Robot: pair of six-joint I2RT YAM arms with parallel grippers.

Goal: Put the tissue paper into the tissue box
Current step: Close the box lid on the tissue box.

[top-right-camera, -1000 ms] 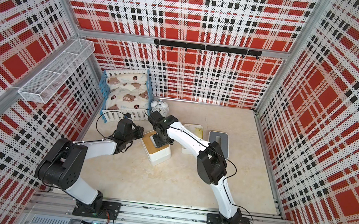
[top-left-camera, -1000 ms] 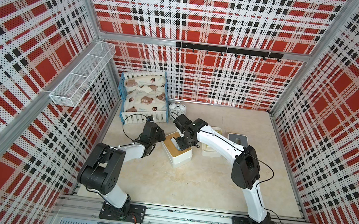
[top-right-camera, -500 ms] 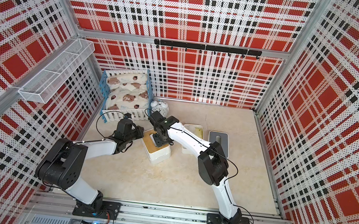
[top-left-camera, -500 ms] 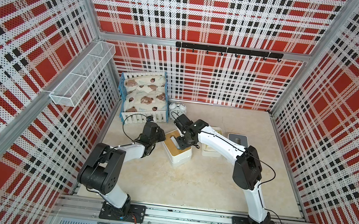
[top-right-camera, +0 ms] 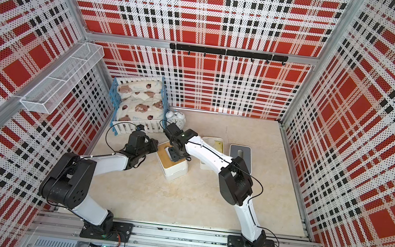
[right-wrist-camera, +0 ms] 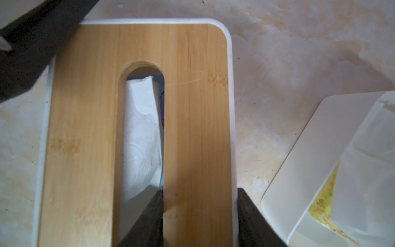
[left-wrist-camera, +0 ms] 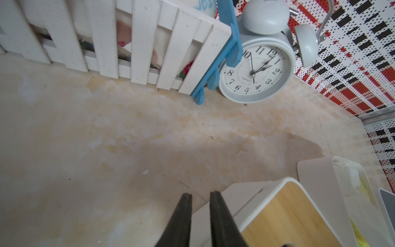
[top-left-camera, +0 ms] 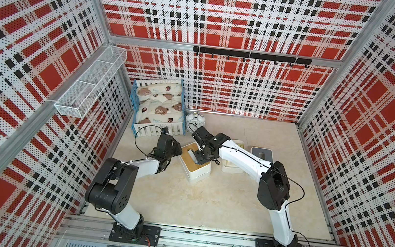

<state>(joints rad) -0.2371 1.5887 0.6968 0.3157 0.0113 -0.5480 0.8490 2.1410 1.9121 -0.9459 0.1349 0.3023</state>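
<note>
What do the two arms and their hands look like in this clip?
The left arm and right arm have white links between bulky black joint housings, each with a thin black cable looping alongside. The left hand and right hand each carry two flat, tapered black fingers.

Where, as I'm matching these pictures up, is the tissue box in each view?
Top view: tissue box near the picture's centre.
Top view: just left of centre.
Left wrist: partly in frame at the edge, wooden lid showing.
Right wrist: fills the middle, with tissue paper in its slot.
Shared landmark: the open white container beside it.
</note>
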